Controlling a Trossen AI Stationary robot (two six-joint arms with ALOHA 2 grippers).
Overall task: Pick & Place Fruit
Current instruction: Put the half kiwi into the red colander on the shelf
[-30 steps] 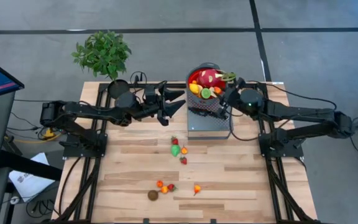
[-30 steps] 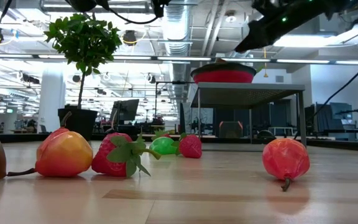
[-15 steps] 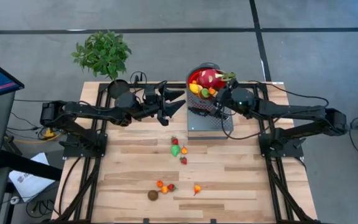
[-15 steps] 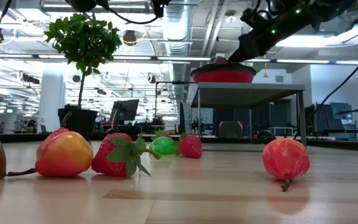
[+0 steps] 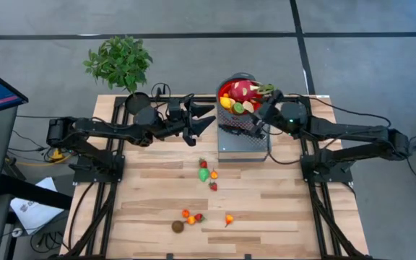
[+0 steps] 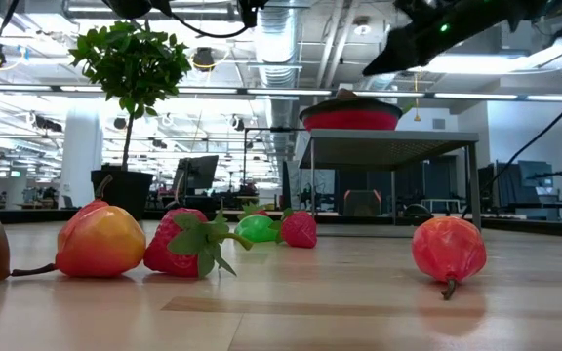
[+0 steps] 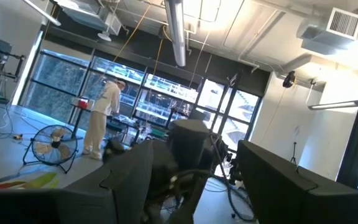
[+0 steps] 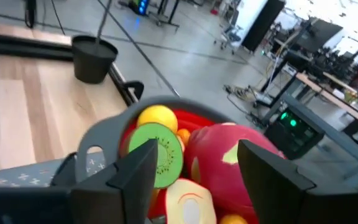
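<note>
Overhead, the right pincer [image 5: 258,114] hangs open, clear above the bowl's rim [image 8: 107,127].

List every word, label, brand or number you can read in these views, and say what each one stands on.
No text can be read in any view.
The white paper on the floor by the table's left side carries dark print, too small to read.
The bowl, the fruit and both arms show no lettering.

Bright overhead light, soft shadows; right wrist view blurry (motion smear).
</note>
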